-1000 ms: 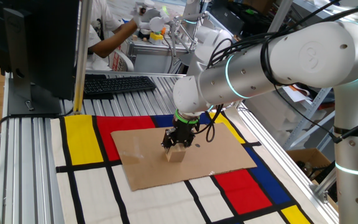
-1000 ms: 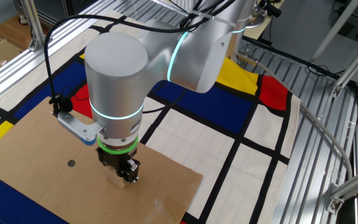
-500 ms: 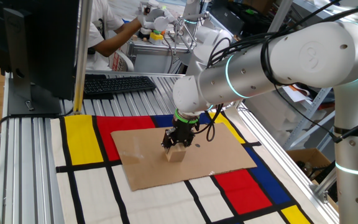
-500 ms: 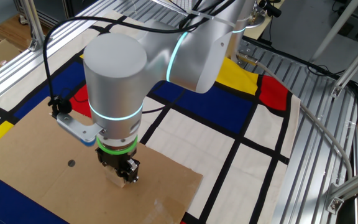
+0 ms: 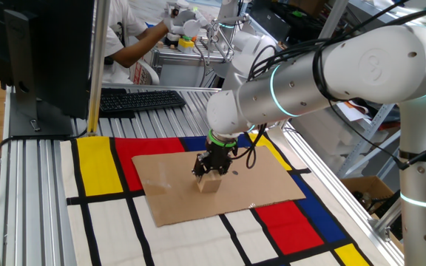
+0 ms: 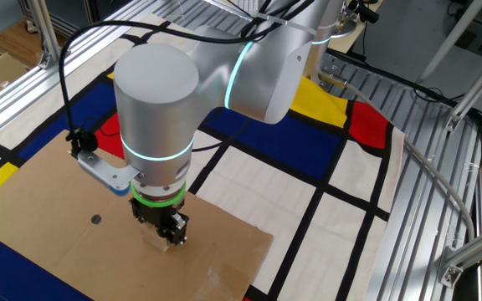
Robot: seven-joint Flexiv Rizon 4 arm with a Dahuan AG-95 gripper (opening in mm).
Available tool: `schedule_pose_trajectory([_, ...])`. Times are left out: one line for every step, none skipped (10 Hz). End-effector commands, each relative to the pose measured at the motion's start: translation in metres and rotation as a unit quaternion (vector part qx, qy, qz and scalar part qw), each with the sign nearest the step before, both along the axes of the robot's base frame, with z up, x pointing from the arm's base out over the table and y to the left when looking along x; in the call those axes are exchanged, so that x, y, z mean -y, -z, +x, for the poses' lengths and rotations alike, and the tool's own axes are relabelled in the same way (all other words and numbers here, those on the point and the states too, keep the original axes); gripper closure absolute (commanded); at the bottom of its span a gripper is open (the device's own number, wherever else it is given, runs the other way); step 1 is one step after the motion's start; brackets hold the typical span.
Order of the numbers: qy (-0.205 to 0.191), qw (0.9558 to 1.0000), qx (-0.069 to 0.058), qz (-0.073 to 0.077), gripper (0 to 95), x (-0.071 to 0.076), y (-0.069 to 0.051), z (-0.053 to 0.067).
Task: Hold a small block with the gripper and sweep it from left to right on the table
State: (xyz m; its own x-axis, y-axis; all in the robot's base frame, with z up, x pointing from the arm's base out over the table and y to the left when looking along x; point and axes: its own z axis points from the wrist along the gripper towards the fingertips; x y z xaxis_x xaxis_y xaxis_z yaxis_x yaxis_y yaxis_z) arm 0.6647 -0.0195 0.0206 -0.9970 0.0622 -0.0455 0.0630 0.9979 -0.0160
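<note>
The gripper [image 5: 211, 174] points straight down over the brown cardboard sheet [image 5: 168, 192], its jaws clamped on the small block [image 5: 208, 184], which sits on the cardboard just left of the sheet's middle in the one fixed view. In the other fixed view the block [image 6: 156, 240] is nearly hidden under the wrist, with only a pale sliver showing at about 6 o'clock of the gripper [image 6: 167, 232].

To do the sweep well, I judge the arm should keep the block's underside flat on the cardboard and hold its height steady, so the cube neither lifts off nor digs in. The travel should run straight toward 3 o'clock in the one fixed view, slowly enough that friction does not twist the cube in the grip. It should stop short of the cardboard's right edge, where the step down to the coloured mat [image 5: 98, 166] on the bench [image 5: 35, 192] could catch a corner.

The block is a light tan wooden cube with plain faces, roughly as wide as the gripper tip, sitting square and upright.
</note>
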Motion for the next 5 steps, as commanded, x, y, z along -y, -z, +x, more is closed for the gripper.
schedule_pose_trajectory([0.002,1.0000,0.001,-0.002,95.0,-0.0010,0.0005,0.0017])
schedule_pose_trajectory([0.002,1.0000,-0.001,0.000,95.0,-0.0012,0.0012,0.0022])
schedule_pose_trajectory([0.003,1.0000,-0.003,0.004,95.0,-0.0013,0.0011,0.0021])
schedule_pose_trajectory([0.005,0.9999,0.002,0.010,95.0,-0.0017,0.0008,0.0020])
schedule_pose_trajectory([0.003,1.0000,0.001,0.004,95.0,-0.0018,0.0009,0.0020])
